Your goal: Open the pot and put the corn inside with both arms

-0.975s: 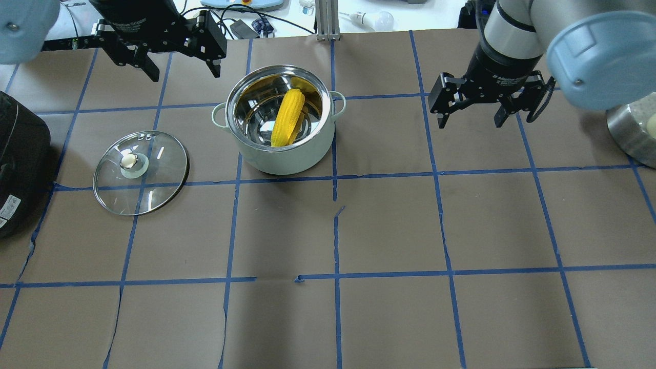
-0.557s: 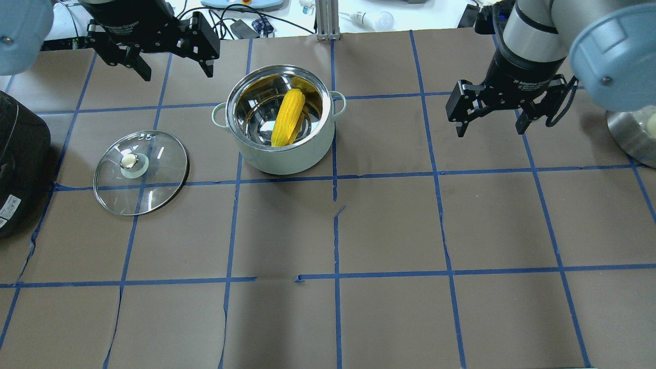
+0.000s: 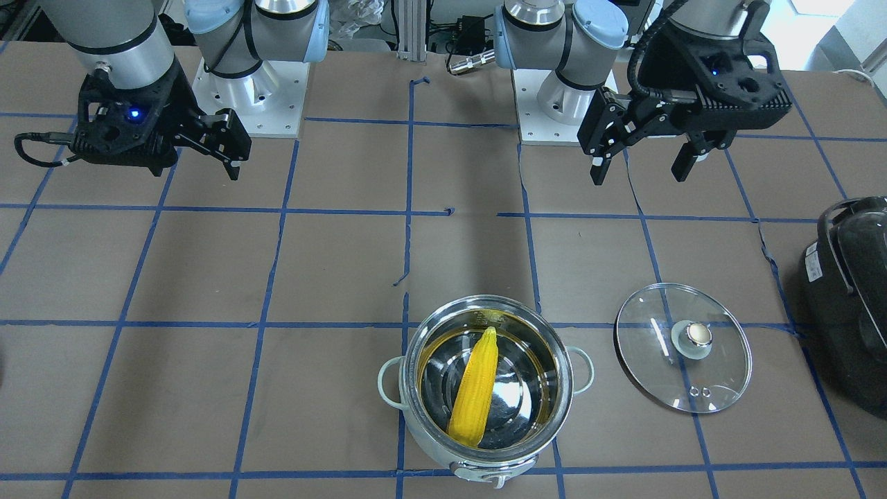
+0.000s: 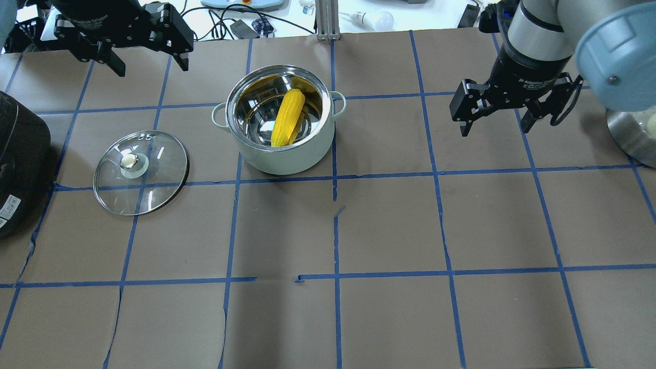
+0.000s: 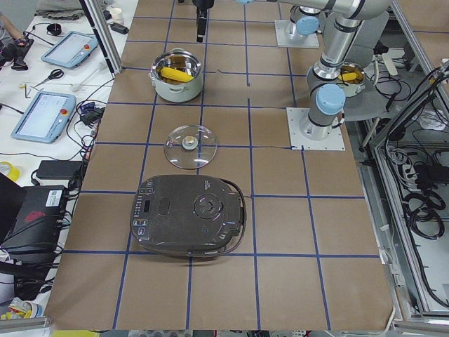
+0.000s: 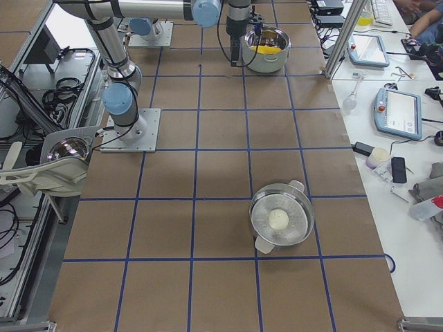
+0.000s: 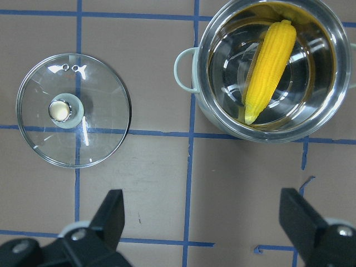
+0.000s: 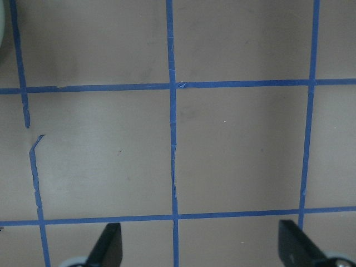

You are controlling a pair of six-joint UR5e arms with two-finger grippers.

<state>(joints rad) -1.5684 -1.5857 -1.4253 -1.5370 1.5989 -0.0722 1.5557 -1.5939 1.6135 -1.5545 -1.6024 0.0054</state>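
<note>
Light: bright and even, coming from above onto the table [image 4: 389, 225].
Shadows: soft and pale; a weak one lies on the paper just beside the pot [image 3: 478, 454].
Glare: white streaks on the glass lid [image 4: 154, 189], and mirror reflections inside the pot.
Focus: sharp in all views; the side views lose small detail.

A: How does the pot [image 4: 287, 156] stand?
B: Upright and open, pale green outside, shiny inside; the yellow corn [image 4: 287, 118] leans within. The glass lid [image 4: 148, 179] lies apart, knob up.

Yellow corn [image 4: 287, 118], pale green pot [image 4: 287, 156], blue-gridded brown table [image 4: 389, 225]
</note>
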